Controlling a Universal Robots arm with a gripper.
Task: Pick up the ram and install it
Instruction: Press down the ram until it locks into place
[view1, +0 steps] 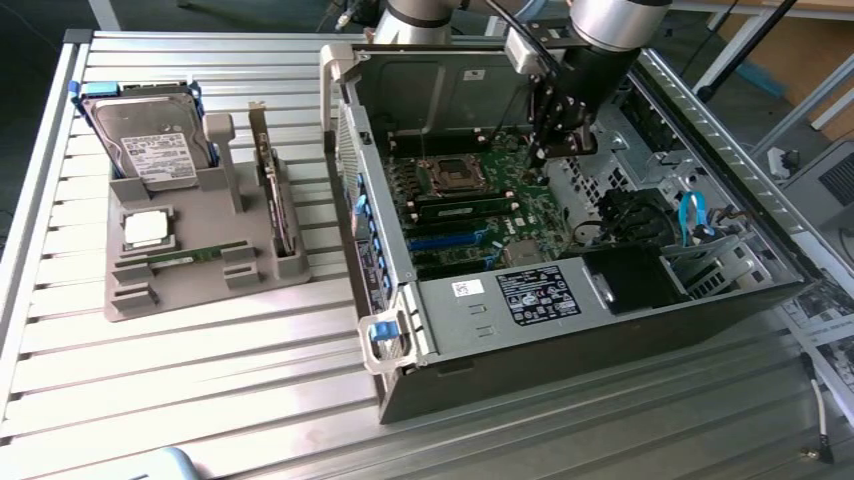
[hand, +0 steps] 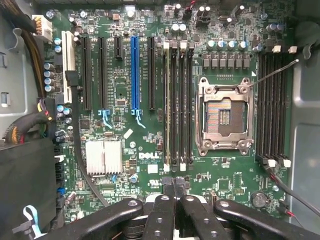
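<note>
Jaws pressed together, nothing pinched between them. Gripper hangs inside the open computer case, over the motherboard, near the edge below the memory slots. In the wrist view the fingertips sit just short of the near ends of those slots, roughly in line with their long axis. One slot in that bank looks filled with a stick; cannot tell for sure. Empty processor socket lies just beside that bank, with a second bank of slots beyond it.

The ram is well apart from the jaws: outside the case, on the grey parts holder on the tabletop, toward the exterior view's left. It lies flat in a low cradle, long axis running roughly across that view. Hard drive stands behind it, processor chip just beside, expansion card upright between it and the case.

The case side wall stands between jaws and ram. Open room above the holder; cables crowd the case's far side.
</note>
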